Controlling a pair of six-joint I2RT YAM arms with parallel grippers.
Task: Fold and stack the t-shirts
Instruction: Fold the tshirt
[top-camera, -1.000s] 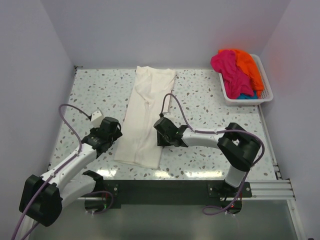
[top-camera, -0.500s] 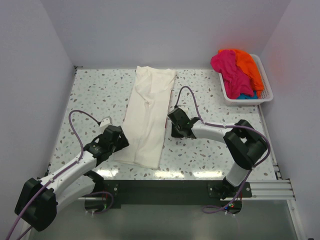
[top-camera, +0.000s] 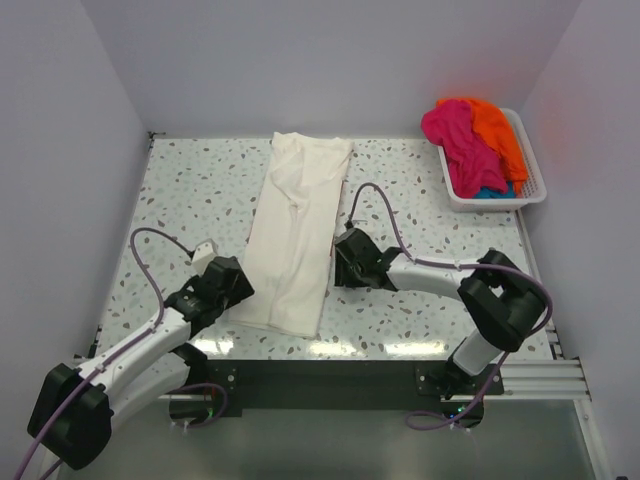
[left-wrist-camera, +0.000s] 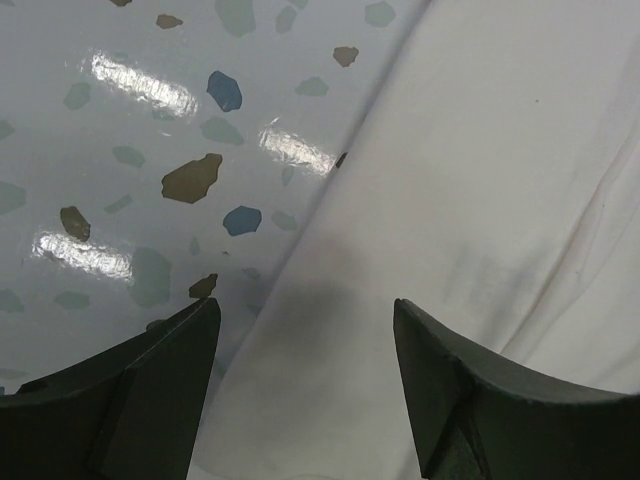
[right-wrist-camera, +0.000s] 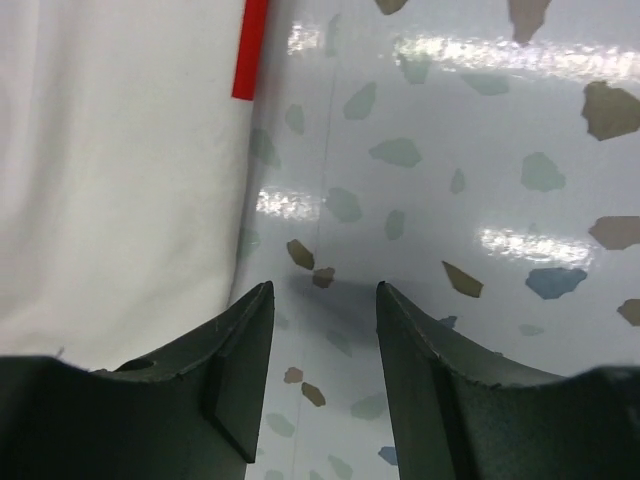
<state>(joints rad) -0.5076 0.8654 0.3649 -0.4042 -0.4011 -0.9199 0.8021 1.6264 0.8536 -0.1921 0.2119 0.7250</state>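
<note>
The cream-white t-shirt (top-camera: 296, 230) lies folded into a long narrow strip down the middle of the table. My left gripper (top-camera: 238, 288) is open at the strip's near left edge, its jaws standing over the cloth (left-wrist-camera: 480, 200) and the table beside it. My right gripper (top-camera: 338, 262) is open just right of the strip's right edge, over bare table; the shirt edge (right-wrist-camera: 120, 180) and a red print (right-wrist-camera: 250, 50) show at its left. Magenta-pink (top-camera: 455, 140), orange (top-camera: 495, 130) and teal (top-camera: 492, 192) t-shirts are heaped in the basket.
A white slatted basket (top-camera: 532, 180) stands at the table's back right corner. The speckled table (top-camera: 190, 190) is walled on three sides. Purple cables loop from both arms over the table.
My left gripper has moved nearer and onto the strip's near left edge. My right gripper went back from the strip's right edge, then came down beside it again.
</note>
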